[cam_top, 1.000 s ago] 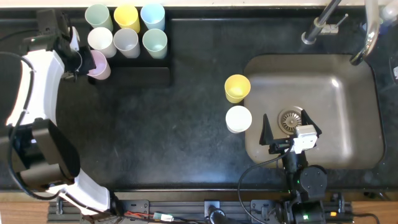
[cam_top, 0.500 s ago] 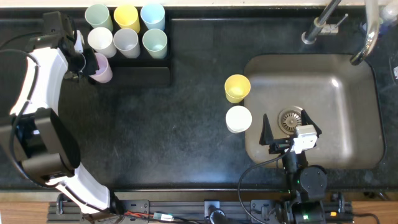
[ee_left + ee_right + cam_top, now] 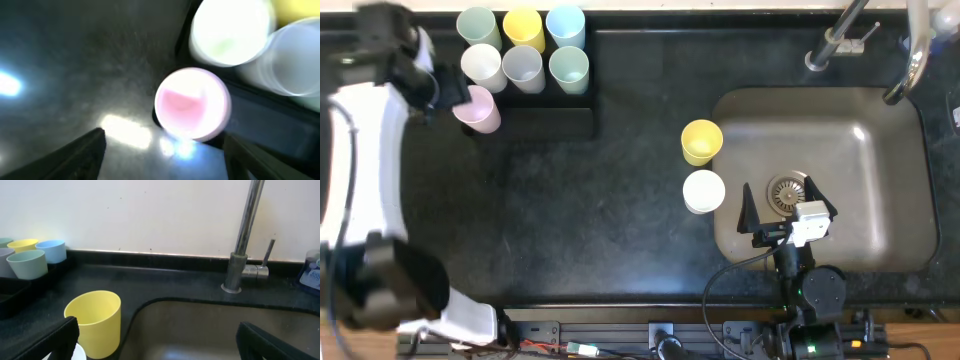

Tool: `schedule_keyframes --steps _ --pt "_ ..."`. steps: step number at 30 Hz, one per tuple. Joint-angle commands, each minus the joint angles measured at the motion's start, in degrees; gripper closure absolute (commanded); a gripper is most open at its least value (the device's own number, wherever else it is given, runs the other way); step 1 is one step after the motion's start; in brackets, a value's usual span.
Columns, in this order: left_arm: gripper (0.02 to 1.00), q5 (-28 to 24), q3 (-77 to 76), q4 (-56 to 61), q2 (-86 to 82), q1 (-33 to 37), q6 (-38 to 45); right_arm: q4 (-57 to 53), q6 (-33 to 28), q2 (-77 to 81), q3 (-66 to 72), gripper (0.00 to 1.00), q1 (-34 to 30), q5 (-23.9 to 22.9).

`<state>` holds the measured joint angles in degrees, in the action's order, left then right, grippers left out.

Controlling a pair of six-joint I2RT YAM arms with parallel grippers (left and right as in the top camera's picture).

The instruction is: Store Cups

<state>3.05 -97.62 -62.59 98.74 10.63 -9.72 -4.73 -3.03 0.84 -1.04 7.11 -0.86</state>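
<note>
- Backing up and away from the pink cup (image 3: 477,108), with the left gripper (image 3: 164,144) spread wide and empty.
- Left standing at the front-left corner of the tray (image 3: 560,122), so probably stored.
- Waiting by the sink (image 3: 880,120): yellow cup (image 3: 701,141), white cup (image 3: 703,191); right gripper (image 3: 781,197) also wide, empty.

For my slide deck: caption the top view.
Left gripper open by the pink cup at the rack; yellow cup and white cup beside sink.
</note>
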Motion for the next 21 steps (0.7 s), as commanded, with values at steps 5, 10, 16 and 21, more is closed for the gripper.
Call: schedule_keyframes --steps 5,10,16,21 --pt "0.148 9.90 -23.76 -17.64 -4.20 -19.74 -13.42 0.28 0.26 -0.57 0.76 0.005 -0.33 -0.04" --pt "0.126 10.29 -25.57 -20.41 -1.11 -34.60 -24.00 0.28 0.26 -0.57 0.76 0.005 -0.33 -0.04" --pt "0.145 9.01 -25.57 -20.44 8.13 -47.50 -28.48 0.28 0.26 -0.57 0.76 0.005 -0.33 -0.04" --pt "0.148 3.04 -25.57 -19.78 16.26 -51.17 -29.62 0.28 0.26 -0.57 0.76 0.005 -0.33 -0.04"
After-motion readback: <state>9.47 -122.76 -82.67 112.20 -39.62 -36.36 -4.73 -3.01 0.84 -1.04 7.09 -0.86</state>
